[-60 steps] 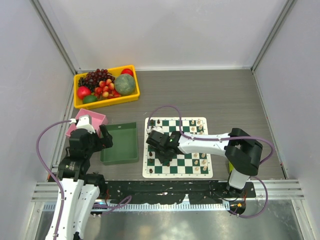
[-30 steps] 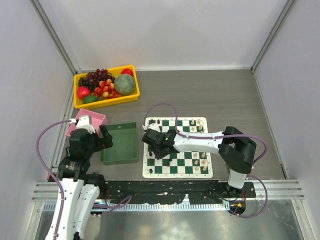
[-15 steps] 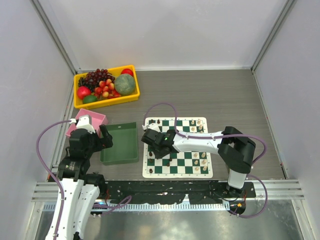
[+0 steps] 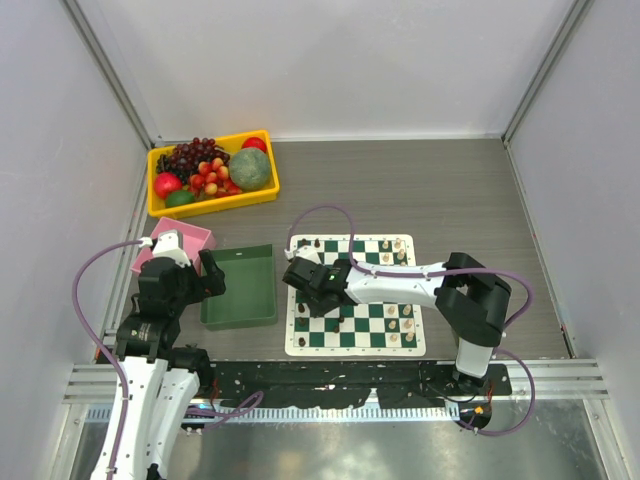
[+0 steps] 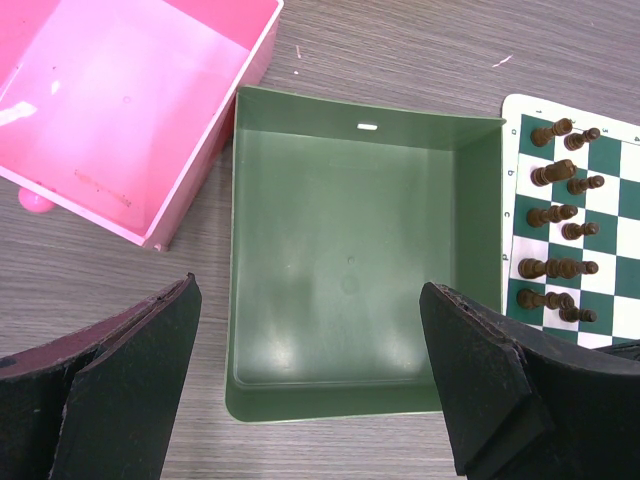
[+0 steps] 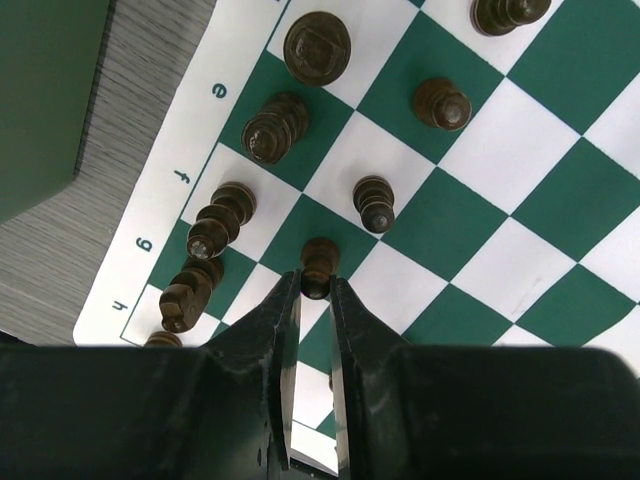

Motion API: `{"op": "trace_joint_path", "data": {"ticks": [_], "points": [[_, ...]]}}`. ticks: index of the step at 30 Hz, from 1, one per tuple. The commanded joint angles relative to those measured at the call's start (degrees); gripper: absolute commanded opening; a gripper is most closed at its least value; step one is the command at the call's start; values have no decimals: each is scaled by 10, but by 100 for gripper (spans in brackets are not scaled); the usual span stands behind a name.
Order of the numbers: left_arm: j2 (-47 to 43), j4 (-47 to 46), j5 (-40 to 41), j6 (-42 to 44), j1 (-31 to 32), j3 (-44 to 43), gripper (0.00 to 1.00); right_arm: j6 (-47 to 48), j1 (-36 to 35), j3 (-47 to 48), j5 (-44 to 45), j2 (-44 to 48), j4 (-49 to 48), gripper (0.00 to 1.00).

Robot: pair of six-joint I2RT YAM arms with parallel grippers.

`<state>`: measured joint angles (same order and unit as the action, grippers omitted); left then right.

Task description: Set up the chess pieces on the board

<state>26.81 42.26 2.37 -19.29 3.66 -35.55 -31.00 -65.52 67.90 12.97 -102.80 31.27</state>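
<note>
1. Right gripper (image 6: 316,288): fingers pressed close together, pinching a dark pawn (image 6: 318,262) near its head. It is over the second row of squares in from the lettered border of the board (image 6: 190,150). Whether the pawn's base touches the board cannot be told.
2. Left gripper (image 5: 310,390): jaws spread wide and holding nothing. It hovers above the green tray (image 5: 350,270), which sits beside a pink box (image 5: 130,100).
3. Step in hand, by judgement: seating this pawn in its row. Lower it straight and upright, and centre it on its square. Part the fingers only slightly, because the other dark pieces (image 6: 270,130) stand just beside and would probably topple at a brush.
4. Withdraw straight up. A sideways exit risks clipping the outer row.
5. Pieces: they look turned, hard and faintly glossy, with round bases and narrow necks, so likely to tip easily. Cream pieces (image 4: 400,250) stand at the board's right side.
6. Board: a thin flat mat of smooth green and white checks. It may slide on the grey wood-grain table (image 4: 480,200).
7. Tray: smooth moulded plastic with rounded corners.
</note>
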Motion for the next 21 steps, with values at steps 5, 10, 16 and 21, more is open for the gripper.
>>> {"op": "trace_joint_path", "data": {"ticks": [5,10,16,21], "points": [[-3,-16,-4,-1,-1,-2,99,-3,0,18,-1,1,-9,31],[-3,-16,-5,-1,-1,-2,99,-1,0,30,-1,30,19,37],[-2,-17,-4,-1,-1,-2,99,-20,6,-5,30,113,47,42],[-1,-17,-6,0,-1,-3,99,-47,14,-69,20,139,44,44]]}}
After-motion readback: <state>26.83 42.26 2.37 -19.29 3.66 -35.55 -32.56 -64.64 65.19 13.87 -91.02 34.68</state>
